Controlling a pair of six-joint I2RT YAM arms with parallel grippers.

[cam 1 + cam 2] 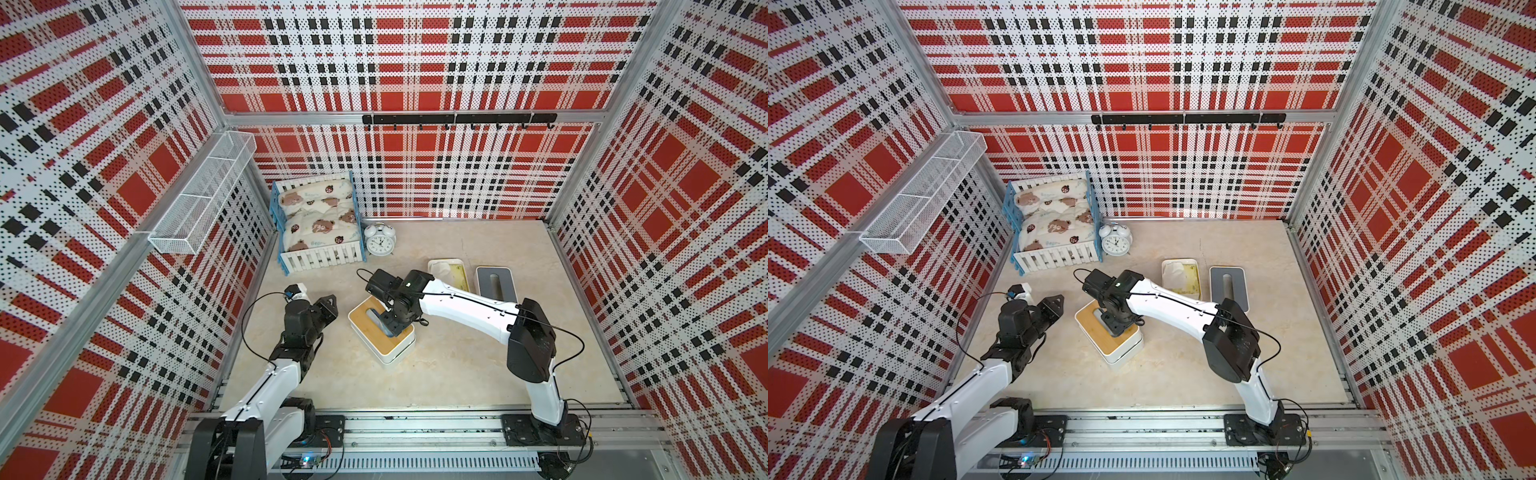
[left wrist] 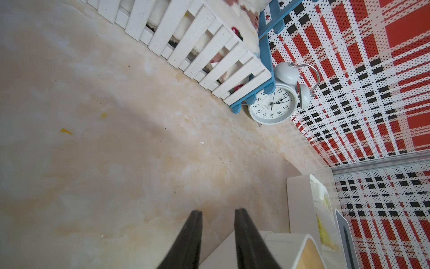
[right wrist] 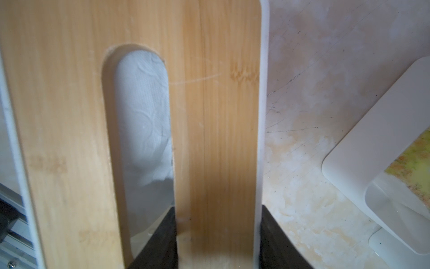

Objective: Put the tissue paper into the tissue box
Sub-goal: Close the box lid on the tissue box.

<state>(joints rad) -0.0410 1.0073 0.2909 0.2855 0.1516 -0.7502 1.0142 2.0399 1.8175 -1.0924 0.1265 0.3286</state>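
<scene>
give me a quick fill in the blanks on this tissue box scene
1. The right pincer clamps the bamboo lid with one finger inside its ____.
2. White ____ shows through that opening.
3. The left pincer holds ____.
4. The alarm clock stands beside the toy ____.
Missing words: slot; tissue paper; nothing; bed.

Stereo overhead; wrist cams by tissue box (image 3: 221, 116).
</scene>
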